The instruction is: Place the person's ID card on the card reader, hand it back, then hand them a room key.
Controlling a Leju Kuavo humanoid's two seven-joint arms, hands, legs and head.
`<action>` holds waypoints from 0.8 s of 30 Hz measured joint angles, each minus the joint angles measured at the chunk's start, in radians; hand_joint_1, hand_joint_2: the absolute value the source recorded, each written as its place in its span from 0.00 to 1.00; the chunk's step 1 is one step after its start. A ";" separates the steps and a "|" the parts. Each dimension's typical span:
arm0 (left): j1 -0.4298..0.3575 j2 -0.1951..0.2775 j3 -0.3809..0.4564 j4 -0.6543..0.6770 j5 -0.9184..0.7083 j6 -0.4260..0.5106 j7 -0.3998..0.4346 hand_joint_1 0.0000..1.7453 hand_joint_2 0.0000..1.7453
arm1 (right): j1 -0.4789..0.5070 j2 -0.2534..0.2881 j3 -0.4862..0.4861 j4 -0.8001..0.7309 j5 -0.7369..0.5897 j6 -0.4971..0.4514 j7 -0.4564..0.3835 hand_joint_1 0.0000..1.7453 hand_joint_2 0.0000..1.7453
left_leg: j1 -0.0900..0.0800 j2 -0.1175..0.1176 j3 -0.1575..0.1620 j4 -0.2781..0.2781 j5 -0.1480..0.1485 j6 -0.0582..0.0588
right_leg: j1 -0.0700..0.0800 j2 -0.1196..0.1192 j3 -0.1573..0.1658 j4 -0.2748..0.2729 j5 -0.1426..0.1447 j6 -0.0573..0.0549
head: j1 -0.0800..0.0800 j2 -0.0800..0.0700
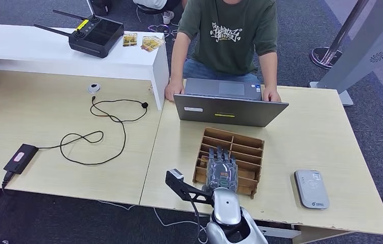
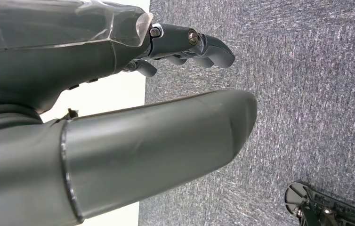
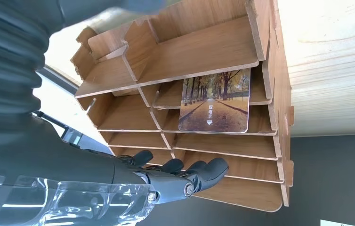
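One card (image 3: 214, 102) stands in the wooden rack (image 1: 248, 147); right hand (image 1: 222, 168) hovers above, fingers apart, seemingly empty. Left hand (image 2: 119, 122) hangs, grip unclear.

We list a grey laptop (image 1: 230, 108) before the seated person (image 1: 228, 35), a black remote controller (image 1: 94, 34), a looping black cable (image 1: 103, 127) and a power adapter (image 1: 21, 158).
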 joint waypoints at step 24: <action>0.000 0.000 0.000 0.000 0.005 0.001 0.002 0.00 0.00 | -0.003 0.000 0.000 -0.005 0.006 -0.003 -0.003 0.57 1.00 | 0.000 0.000 0.000 0.000 0.000 0.000 | 0.000 0.000 0.000 0.000 0.000 0.000 | 0.000 0.000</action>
